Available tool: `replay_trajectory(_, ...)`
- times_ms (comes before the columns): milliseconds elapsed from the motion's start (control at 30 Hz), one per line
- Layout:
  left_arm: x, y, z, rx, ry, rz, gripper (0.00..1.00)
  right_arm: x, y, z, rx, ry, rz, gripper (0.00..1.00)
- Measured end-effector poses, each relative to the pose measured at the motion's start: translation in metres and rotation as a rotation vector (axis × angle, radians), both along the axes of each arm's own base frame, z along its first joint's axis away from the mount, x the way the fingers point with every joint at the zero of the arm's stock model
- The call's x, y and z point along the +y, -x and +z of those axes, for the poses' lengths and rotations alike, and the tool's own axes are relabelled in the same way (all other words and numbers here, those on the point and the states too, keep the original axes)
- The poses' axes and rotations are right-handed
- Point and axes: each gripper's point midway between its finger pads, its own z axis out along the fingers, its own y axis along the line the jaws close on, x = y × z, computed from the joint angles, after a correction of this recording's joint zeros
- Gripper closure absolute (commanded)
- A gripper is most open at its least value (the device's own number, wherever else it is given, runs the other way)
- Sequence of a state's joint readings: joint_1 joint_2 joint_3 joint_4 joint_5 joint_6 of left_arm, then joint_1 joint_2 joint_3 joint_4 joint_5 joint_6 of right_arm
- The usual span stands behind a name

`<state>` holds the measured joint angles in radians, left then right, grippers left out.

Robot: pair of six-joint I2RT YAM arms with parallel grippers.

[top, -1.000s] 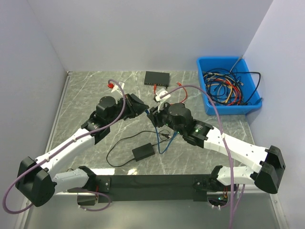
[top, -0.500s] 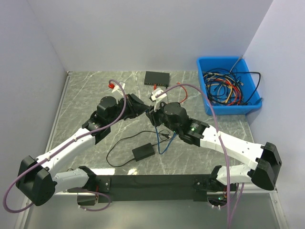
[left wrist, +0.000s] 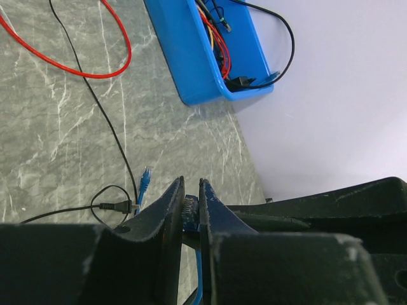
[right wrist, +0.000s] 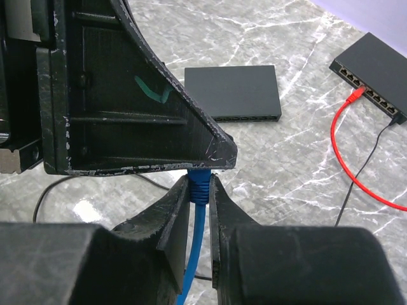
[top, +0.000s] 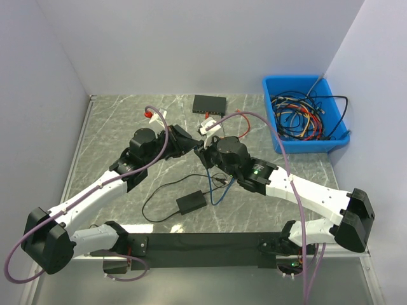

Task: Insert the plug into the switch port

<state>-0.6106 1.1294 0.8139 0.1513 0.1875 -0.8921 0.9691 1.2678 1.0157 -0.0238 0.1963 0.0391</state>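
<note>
Clamped on blue cable [right wrist: 199, 185] by left jaws and right jaws, short of switch [top: 209, 103]; likely regrip to aim plug.

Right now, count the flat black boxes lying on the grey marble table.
2. One flat black box sits at the back of the grey marble table; a smaller black box lies near its front. More may be hidden.

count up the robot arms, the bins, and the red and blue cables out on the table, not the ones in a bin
arms: 2
bin: 1
red cable: 1
blue cable: 1
total: 5
</note>
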Motion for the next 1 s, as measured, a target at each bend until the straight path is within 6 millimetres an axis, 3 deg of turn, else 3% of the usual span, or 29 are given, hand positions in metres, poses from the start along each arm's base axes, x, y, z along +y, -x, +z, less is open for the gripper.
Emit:
replay_trajectory(67,0.000,0.000,0.000,0.000,0.000,0.001,0.89,0.000,0.000,0.000,0.001,0.000,0.001,1.00)
replay_trajectory(167,0.001,0.000,-0.001,0.002,-0.003,0.004,0.55,0.001,0.000,-0.001,0.004,-0.007,0.001,1.00)
replay_trajectory(267,0.002,-0.001,-0.002,-0.002,-0.010,0.010,0.39,0.001,0.001,-0.006,0.011,-0.012,0.000,1.00)
replay_trajectory(467,0.005,-0.004,0.000,-0.011,-0.015,0.036,0.32,-0.004,0.006,-0.020,0.039,-0.008,0.000,1.00)
replay_trajectory(700,0.021,-0.017,-0.010,0.003,-0.062,0.117,0.30,-0.006,0.012,-0.039,0.080,0.001,0.000,1.00)
replay_trajectory(867,0.060,-0.052,-0.017,0.012,-0.070,0.233,0.28,-0.004,0.003,-0.058,0.122,0.010,-0.022,1.00)
replay_trajectory(1000,0.091,-0.084,-0.033,0.019,-0.097,0.323,0.20,-0.005,-0.013,-0.092,0.191,0.050,-0.057,1.00)
